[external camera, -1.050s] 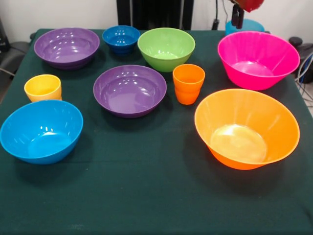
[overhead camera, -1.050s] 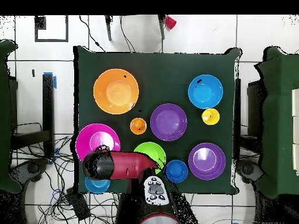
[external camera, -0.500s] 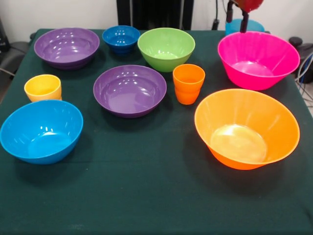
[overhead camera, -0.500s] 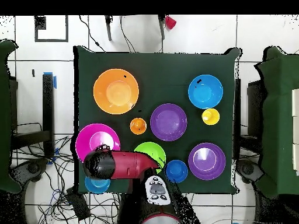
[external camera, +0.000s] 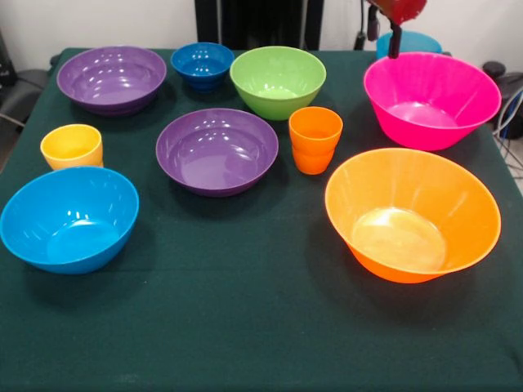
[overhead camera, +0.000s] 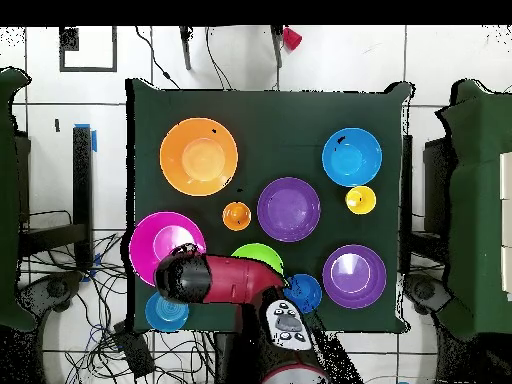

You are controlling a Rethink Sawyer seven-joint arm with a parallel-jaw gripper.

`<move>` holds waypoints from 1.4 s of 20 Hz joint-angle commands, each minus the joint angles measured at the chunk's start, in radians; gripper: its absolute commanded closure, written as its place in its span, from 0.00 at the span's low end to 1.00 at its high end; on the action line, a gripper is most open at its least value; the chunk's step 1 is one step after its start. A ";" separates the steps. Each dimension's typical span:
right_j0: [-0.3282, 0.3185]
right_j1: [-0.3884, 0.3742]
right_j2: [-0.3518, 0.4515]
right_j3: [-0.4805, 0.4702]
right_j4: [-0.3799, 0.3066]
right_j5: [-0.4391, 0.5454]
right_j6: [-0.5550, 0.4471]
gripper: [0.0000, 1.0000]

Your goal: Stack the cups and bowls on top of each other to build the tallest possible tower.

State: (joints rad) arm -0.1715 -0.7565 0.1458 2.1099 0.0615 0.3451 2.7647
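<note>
My claw [external camera: 382,37] hangs released; the glossy pink plastic bowl [external camera: 431,100] looks light, slippery: I'd pinch its rim.

The Sawyer arm [overhead camera: 225,280] is showing a glossy red shell ending in a rounded black cap. A grey control pad with dark buttons [overhead camera: 288,326] is sitting on its black link. Thin dark gripper [external camera: 384,31] prongs are hanging below.

Bright, even light from above leaves glare spots inside the glossy bowls [external camera: 217,149], with soft shadows.
</note>
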 commanded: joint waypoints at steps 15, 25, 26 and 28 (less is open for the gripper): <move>-0.096 0.198 0.132 -0.105 -0.123 -0.083 -0.067 0.00; -0.135 0.146 0.208 -0.055 -0.090 -0.095 -0.021 0.00; -0.135 0.140 0.210 -0.054 -0.087 -0.089 -0.018 0.00; -0.139 0.141 0.208 -0.061 -0.088 -0.079 -0.021 0.00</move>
State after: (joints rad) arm -0.2918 -0.6108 0.2467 2.0757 -0.0132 0.3093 2.7647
